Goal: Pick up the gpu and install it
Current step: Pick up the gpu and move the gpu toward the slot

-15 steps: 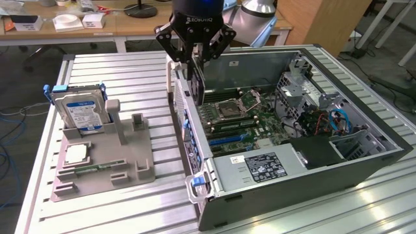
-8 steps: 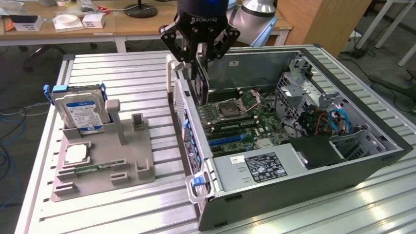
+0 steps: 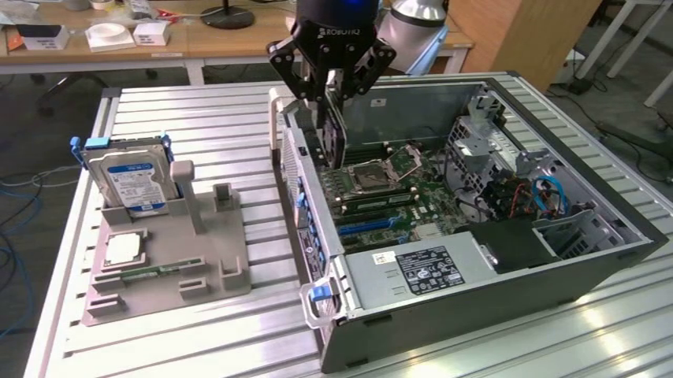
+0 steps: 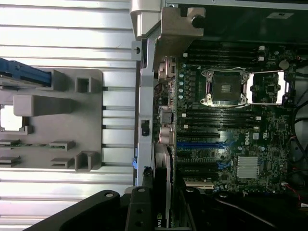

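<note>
The gripper [image 3: 332, 85] hangs over the open computer case [image 3: 474, 315] with its fingers [image 3: 315, 79] pinching the gpu [image 3: 334, 130] from both sides. The card hangs on edge, its long side pointing down into the case beside the rear wall on the exterior view's left. In the wrist view the gpu [image 4: 161, 192] shows edge-on between the dark fingers [image 4: 137, 211], over the part of the motherboard [image 4: 231, 130] next to the rear wall; whether it touches the board I cannot tell. The case lies on its side on the slatted metal desk [image 3: 210, 339]. Inside it are the green motherboard [image 3: 395, 201] with an uncovered processor socket [image 3: 381, 169], a long blue expansion slot [image 4: 202, 143], a labelled power supply [image 3: 421, 268] at the near end, a metal drive cage [image 3: 478, 150], and blue cables [image 3: 552, 197] towards the exterior view's right. Beside the case, on the exterior view's left, a grey holder [image 3: 210, 268] carries a hard drive [image 3: 131, 177] standing upright in its slot, a processor chip [image 3: 123, 250] lying flat in a recess, and a memory stick [image 3: 158, 272] lying in a narrow groove.
</note>
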### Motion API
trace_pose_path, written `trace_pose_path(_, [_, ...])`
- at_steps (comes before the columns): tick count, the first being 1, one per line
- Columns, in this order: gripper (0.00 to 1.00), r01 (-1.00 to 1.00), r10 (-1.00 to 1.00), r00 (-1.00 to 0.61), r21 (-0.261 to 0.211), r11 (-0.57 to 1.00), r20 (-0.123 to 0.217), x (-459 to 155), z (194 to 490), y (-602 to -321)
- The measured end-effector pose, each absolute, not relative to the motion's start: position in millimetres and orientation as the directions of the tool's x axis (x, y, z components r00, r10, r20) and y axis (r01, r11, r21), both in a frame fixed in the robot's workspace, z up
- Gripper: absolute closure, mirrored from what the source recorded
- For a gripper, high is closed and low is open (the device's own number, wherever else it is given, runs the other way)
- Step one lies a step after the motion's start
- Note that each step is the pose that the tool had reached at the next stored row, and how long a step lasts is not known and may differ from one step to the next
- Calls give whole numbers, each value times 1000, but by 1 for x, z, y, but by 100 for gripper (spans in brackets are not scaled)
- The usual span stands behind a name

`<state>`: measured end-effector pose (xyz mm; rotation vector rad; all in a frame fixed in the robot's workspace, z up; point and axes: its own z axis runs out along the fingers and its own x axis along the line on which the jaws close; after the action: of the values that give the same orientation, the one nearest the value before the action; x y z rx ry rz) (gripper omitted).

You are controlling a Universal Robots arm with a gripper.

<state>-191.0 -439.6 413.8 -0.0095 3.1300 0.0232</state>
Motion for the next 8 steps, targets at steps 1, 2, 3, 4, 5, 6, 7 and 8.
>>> trace_pose_path(1, [73, -6, -6, -1000, 15, 1000, -11, -190, 414, -440])
trace_pose_path(2, [73, -5, -5, -1000, 15, 1000, -12, -189, 414, -440])
trace_pose_path(3, [73, -4, -4, -1000, 15, 1000, -11, -188, 414, -440])
trace_pose_path(4, [73, -3, -3, -1000, 15, 1000, -11, -187, 414, -440])
trace_pose_path(5, [73, -2, -2, -1000, 15, 1000, -11, -186, 414, -440])
trace_pose_path(6, [73, -1, -1, -1000, 15, 1000, -11, -185, 414, -440])
trace_pose_path(7, [73, 1, 1, -1000, 15, 1000, -11, -184, 414, -440])
trace_pose_path(8, [73, 4, 5, -1000, 15, 1000, -11, -183, 414, -440])
